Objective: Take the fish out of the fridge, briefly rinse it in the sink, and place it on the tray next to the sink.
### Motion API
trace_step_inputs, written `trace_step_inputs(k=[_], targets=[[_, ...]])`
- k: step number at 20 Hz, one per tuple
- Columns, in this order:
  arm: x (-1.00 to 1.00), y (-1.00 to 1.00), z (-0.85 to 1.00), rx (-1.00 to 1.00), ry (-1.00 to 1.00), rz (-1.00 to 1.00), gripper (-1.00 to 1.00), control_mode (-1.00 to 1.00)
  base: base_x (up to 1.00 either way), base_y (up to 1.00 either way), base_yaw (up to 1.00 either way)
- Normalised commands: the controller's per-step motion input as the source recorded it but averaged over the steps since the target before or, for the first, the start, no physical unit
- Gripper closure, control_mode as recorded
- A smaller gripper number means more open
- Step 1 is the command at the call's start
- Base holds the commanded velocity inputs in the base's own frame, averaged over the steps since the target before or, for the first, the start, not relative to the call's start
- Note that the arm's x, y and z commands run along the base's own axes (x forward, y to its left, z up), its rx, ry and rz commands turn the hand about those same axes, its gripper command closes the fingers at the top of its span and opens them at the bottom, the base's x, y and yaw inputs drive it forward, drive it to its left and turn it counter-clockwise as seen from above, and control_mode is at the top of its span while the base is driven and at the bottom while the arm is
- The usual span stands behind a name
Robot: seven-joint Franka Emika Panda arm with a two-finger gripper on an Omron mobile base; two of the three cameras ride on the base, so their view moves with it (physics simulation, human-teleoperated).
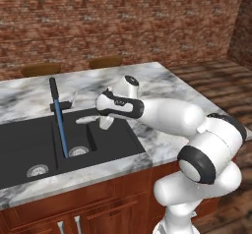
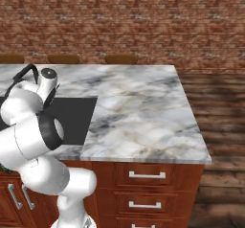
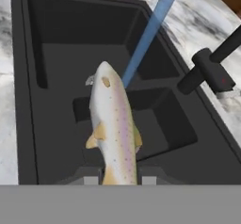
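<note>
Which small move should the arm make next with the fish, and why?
Probably shift the fish sideways into the blue water stream. The gripper holds it over the sink, and its head lies just beside the stream, so the rinse looks barely begun.

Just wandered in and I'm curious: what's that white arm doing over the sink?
The arm's gripper is holding a small fish over the black sink. A blue stream of water runs from the faucet into the basin, passing just behind the fish's head. It appears to be rinsing the fish.
</note>
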Motion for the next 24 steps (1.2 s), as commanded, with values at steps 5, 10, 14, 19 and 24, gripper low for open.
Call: trace_step_inputs(k=[5, 10, 14, 19, 24], targets=[[0.36, 0.51, -0.03, 0.0, 0.0, 0.11, 1.0, -1.0, 0.0, 0.0, 0.0], [0.15, 0.61, -0.04, 0.0, 0.0, 0.13, 1.0, -1.0, 0.0, 0.0, 0.0], [0.25, 0.51, -0.12, 0.0, -0.02, 0.06, 1.0, -1.0, 0.0, 0.0, 0.0], [0.34, 0.44, -0.1, 0.0, -0.06, 0.01, 1.0, -1.0, 0.0, 0.0, 0.0], [0.16, 0.32, -0.02, 0.0, -0.09, -0.01, 1.0, -1.0, 0.0, 0.0, 0.0]])
